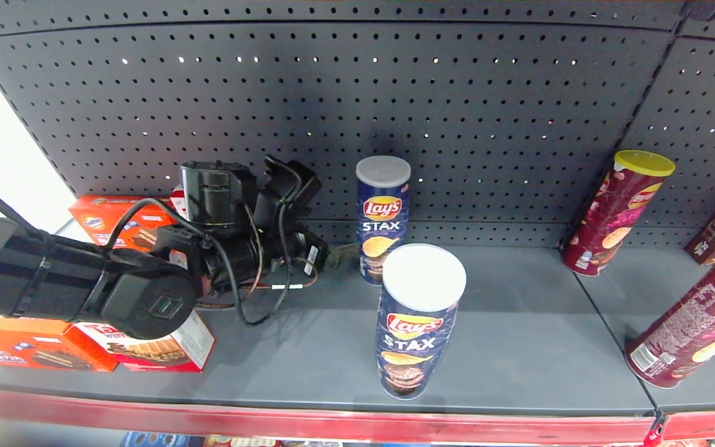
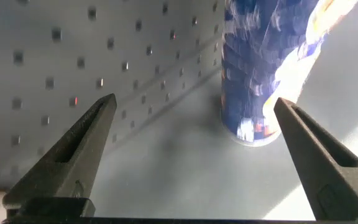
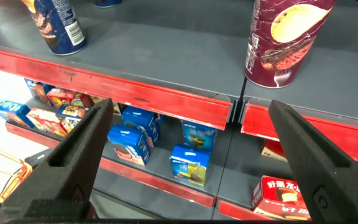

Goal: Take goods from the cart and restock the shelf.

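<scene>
Two blue chip cans stand upright on the grey shelf (image 1: 519,347): one at the back (image 1: 383,217) near the pegboard, one nearer the front edge (image 1: 416,323). My left gripper (image 1: 340,255) lies low over the shelf just left of the back can. Its fingers (image 2: 79,140) are open and empty, with the back blue can (image 2: 260,68) a little ahead of them. My right gripper (image 3: 191,107) hangs open and empty in front of the shelf's red edge (image 3: 142,87), with the front blue can (image 3: 58,25) and a maroon can (image 3: 284,37) beyond it.
Orange snack boxes (image 1: 35,351) lie under and behind my left arm. Maroon chip cans (image 1: 618,211) (image 1: 692,329) stand on the adjoining shelf section to the right. Lower shelves hold blue boxes (image 3: 129,140) and red boxes (image 3: 281,193).
</scene>
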